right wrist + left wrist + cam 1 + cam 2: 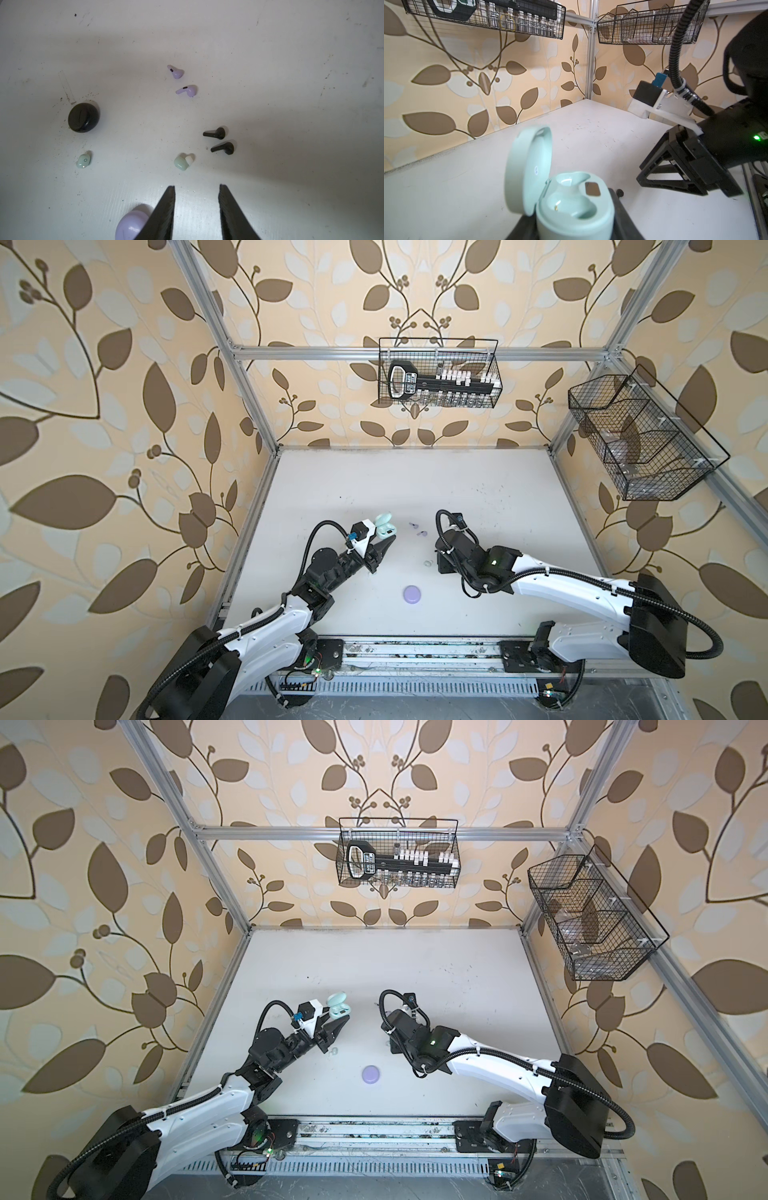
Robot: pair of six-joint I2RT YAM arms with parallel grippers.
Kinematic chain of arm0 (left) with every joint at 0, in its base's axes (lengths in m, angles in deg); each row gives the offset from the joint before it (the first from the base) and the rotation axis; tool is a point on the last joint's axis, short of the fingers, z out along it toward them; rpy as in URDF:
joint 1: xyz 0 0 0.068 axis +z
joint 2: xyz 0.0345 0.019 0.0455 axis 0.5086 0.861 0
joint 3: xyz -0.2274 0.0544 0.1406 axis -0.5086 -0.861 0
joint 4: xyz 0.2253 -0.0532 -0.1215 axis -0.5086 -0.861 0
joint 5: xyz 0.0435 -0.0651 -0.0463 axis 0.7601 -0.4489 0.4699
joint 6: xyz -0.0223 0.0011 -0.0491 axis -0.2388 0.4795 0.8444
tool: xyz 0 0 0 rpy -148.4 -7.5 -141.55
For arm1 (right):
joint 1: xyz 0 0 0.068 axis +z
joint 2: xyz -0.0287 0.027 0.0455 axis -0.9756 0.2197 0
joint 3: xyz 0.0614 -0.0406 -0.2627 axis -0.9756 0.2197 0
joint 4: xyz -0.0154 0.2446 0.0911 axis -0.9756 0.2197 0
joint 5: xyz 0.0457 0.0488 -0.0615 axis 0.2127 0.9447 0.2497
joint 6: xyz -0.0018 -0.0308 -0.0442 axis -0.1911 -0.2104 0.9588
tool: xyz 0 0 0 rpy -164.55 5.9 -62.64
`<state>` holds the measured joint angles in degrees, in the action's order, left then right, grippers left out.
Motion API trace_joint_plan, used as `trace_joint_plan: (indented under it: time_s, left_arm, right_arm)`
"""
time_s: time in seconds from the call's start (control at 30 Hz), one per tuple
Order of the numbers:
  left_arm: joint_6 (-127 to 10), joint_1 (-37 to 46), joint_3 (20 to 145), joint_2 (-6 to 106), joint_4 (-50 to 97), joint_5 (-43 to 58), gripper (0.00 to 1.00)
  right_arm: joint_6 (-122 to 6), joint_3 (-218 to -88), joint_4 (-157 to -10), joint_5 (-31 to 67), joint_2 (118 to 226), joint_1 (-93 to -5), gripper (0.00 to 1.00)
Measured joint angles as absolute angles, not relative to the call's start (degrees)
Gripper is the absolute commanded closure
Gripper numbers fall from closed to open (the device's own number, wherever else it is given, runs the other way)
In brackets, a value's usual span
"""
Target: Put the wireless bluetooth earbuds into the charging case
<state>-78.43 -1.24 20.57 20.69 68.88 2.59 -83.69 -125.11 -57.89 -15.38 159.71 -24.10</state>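
Right wrist: lilac, black, mint earbuds (181, 163); right end effector (196, 187) parted, left (572, 225) clasping case (591, 216).

Left fingers (623, 218) clamped — right fingers (164, 214) apart, empty.

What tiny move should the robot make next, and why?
Probably lower the right hand onto the nearer mint earbud: its fingers stand apart and empty just short of it, while the left hand holds the matching mint case open and empty.

A lab test cell: aluminium frame (311, 351), leaf-patterned wallpaper (124, 406); wire baskets (598, 396) above a white tabletop (415, 489).
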Motion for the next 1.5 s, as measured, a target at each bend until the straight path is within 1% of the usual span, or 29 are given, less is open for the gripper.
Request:
trace_joint_plan:
  time_s: [0.03,0.07,0.13,0.23,0.3,0.33,0.4,0.53,0.6,0.7,0.77,1.0,1.13,1.27,1.5]
  left_arm:
    - [-78.4,-1.2,20.6,19.9,67.9,2.6,1.0]
    - [-78.3,-1.2,20.8,18.9,66.5,2.6,1.0]
    - [-77.8,-0.4,20.9,17.9,65.3,2.6,1.0]
    - [-74.0,7.3,20.9,18.8,65.7,-0.6,1.0]
    - [-71.7,12.4,20.9,20.2,66.0,-1.9,1.0]
    - [-71.0,13.6,20.9,20.5,65.9,-2.2,1.0]
    - [-70.2,14.1,20.9,20.3,65.8,-3.2,1.0]
    - [-69.9,14.1,20.9,18.1,65.2,-4.1,1.0]
    - [-69.9,14.1,20.8,16.8,65.0,-4.1,1.0]
    - [-69.9,14.1,20.8,15.8,64.9,-4.1,1.0]
    - [-69.9,14.1,20.8,15.8,64.7,-4.1,1.0]
    - [-69.8,14.1,20.7,15.6,64.4,-5.7,1.0]
    - [-69.5,14.1,20.7,15.4,64.2,-6.7,1.0]
    - [-69.4,14.1,20.7,15.4,64.1,-7.2,1.0]
    - [-69.3,14.1,20.7,15.1,64.2,-8.5,1.0]
  right_arm:
    - [-83.0,-125.2,-57.5,-15.1,159.7,-24.2,0.4]
    - [-81.7,-125.2,-56.9,-14.1,159.7,-24.5,0.38]
    - [-78.6,-125.3,-56.2,-13.3,159.8,-24.4,0.38]
    - [-73.3,-130.3,-52.1,-13.3,163.4,-23.5,0.38]
    - [-70.2,-133.7,-51.9,-13.4,167.1,-22.9,0.41]
    - [-68.9,-134.8,-51.9,-13.4,168.8,-22.5,0.43]
    - [-66.6,-136.8,-51.8,-13.5,173.1,-21.8,0.5]
    - [-64.0,-140.8,-50.7,-13.6,183.0,-21.1,0.58]
    - [-63.3,-143.0,-49.3,-13.9,187.8,-21.1,0.6]
    - [-62.9,-145.1,-47.7,-15.0,191.8,-21.1,0.6]
    - [-62.7,-145.7,-46.8,-15.6,192.6,-21.1,0.61]
    - [-62.4,-146.5,-45.5,-17.8,194.1,-21.3,0.71]
    - [-63.0,-146.5,-45.1,-18.4,194.2,-22.0,0.74]
    - [-63.8,-146.4,-44.9,-18.6,194.2,-23.2,0.78]
    - [-66.0,-145.7,-44.8,-18.3,193.9,-25.5,0.81]
